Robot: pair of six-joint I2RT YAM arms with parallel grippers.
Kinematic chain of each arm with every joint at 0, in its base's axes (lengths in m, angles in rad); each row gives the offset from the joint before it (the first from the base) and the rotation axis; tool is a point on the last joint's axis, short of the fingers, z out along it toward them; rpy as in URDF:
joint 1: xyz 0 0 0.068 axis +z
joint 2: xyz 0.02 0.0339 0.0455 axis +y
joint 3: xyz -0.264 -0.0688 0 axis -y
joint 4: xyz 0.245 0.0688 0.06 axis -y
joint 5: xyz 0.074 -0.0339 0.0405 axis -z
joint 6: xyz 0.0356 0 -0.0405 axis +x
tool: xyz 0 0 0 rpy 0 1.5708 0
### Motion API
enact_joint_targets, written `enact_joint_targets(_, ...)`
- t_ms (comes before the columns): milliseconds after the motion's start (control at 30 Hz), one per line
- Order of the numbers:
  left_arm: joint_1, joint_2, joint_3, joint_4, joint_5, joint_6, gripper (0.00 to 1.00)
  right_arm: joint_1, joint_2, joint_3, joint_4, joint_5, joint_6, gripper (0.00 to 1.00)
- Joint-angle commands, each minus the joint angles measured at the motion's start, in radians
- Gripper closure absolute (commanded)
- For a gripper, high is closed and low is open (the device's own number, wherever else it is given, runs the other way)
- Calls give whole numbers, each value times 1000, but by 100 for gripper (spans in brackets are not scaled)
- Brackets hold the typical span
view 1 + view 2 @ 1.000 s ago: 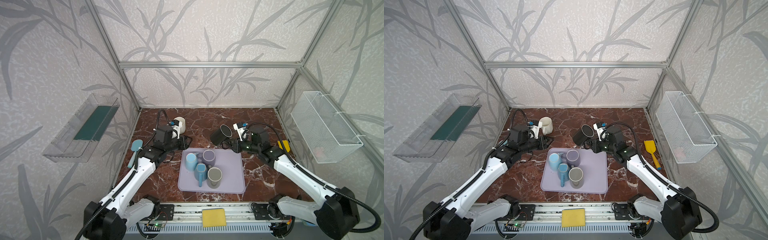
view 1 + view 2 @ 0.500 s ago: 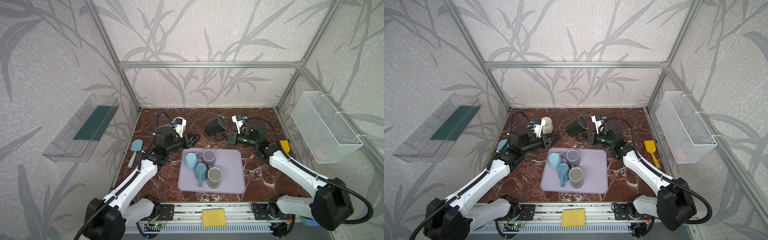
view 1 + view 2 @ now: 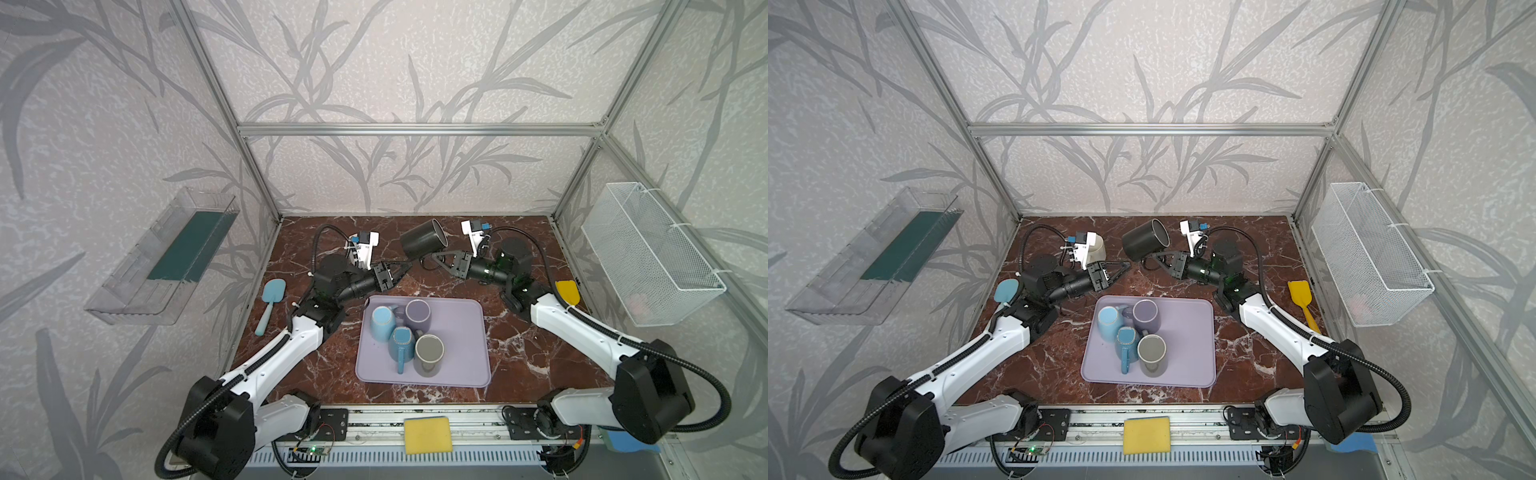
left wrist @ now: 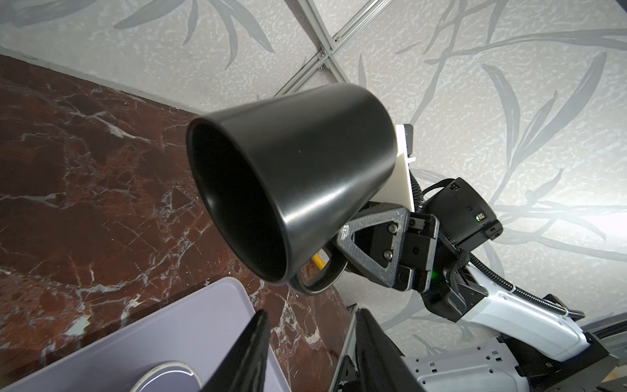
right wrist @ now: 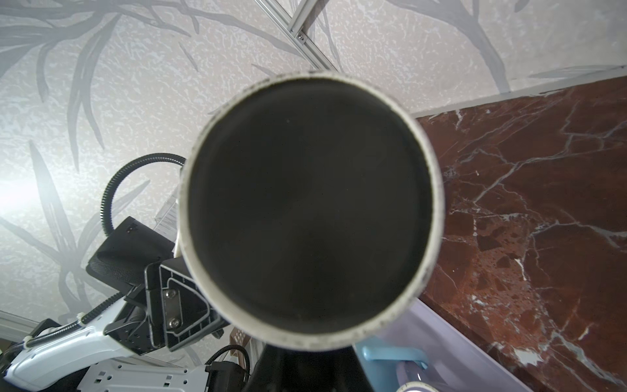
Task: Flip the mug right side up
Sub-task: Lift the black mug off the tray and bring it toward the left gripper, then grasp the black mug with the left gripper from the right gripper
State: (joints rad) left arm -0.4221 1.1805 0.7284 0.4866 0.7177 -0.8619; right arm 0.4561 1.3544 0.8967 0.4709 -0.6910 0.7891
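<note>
Left of centre in a top view, my left end effector (image 3: 404, 268) is empty and partly open. Just right, the black mug (image 3: 420, 240) hangs sideways above the bench (image 3: 523, 332), handle clamped by my right end effector (image 3: 433, 257).

Black mug (image 4: 305, 169) tipped sideways, handle pinched by right gripper (image 4: 334, 253), lavender tray (image 4: 183, 325) corner nearby

4 mugs (image 3: 417, 316) sit on the tray (image 3: 461, 332). The left spatula (image 3: 272, 297) lies left of it, the right spatula (image 3: 567, 286) right of it, the lifted mug (image 3: 422, 239) behind it.
</note>
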Motion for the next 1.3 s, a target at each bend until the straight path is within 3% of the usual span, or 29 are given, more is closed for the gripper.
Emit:
enact_joint_targets(0, -8, 38, 8, 145, 45, -79, 55, 1, -12, 71, 181, -42, 19, 96)
enact_joint_targets(433, -17, 117, 26, 362, 79, -194, 55, 18, 44, 104, 322, -78, 88, 98)
enact_joint_targets(867, -16, 179, 32, 511, 85, -277, 55, 46, 61, 113, 354, -93, 110, 99)
enact_joint_targets(1267, -15, 214, 29, 677, 87, -358, 61, 61, 83, 90, 411, -88, 151, 100)
